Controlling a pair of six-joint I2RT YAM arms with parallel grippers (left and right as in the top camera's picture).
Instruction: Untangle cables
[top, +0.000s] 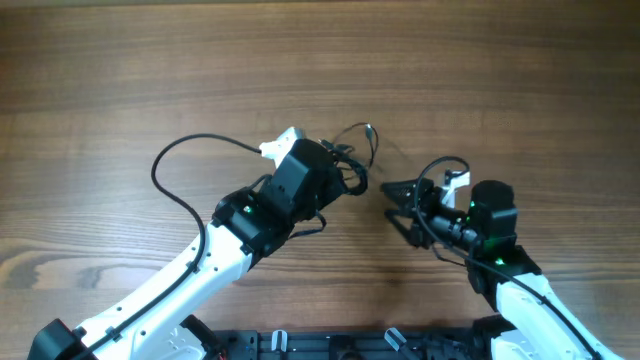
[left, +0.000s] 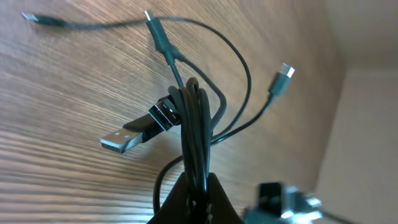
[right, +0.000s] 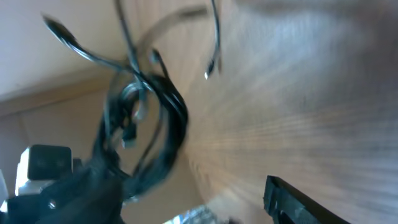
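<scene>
Wooden table (top: 120, 70) across the whole overhead view, grain running side to side.

At lower left, left arm (top: 200, 265) in white shells, slanting up toward the middle. Looping out from it over the wood, a thick black lead (top: 172, 170). Near the black wrist, a green lamp (top: 247, 210), lit.

At the arm's tip, left gripper (top: 345, 180): pinched fully together on the cables (top: 355, 150), just right of the table's middle.

From the left wrist camera:
- Thin dark strands gathered into one tight bunch, rising straight out of the closed fingers (left: 171, 208).
- Against the bunch on its left, a flat silver plug (left: 127, 138), pointing down-left.
- Farther up, a slim dark plug (left: 157, 34).
- At the top left corner, a small plug (left: 40, 18) hanging over the wood at the end of a trailing strand.
- To the right of the bunch, a narrow silver-tipped plug (left: 283, 78) on a curved strand.
- Lettering on the plugs too small to read.

Right of the bunch and apart from it, right gripper (top: 398, 205): spread wide, gripping nothing, aimed leftward at the cables. From the right wrist camera, all blurred: dark loops at left, one black finger (right: 289, 199) at lower right over bare wood.

At lower right, right arm (top: 520, 290): black wrist, a second green lamp (top: 472, 208) and a white block (top: 457, 181) beside it.
</scene>
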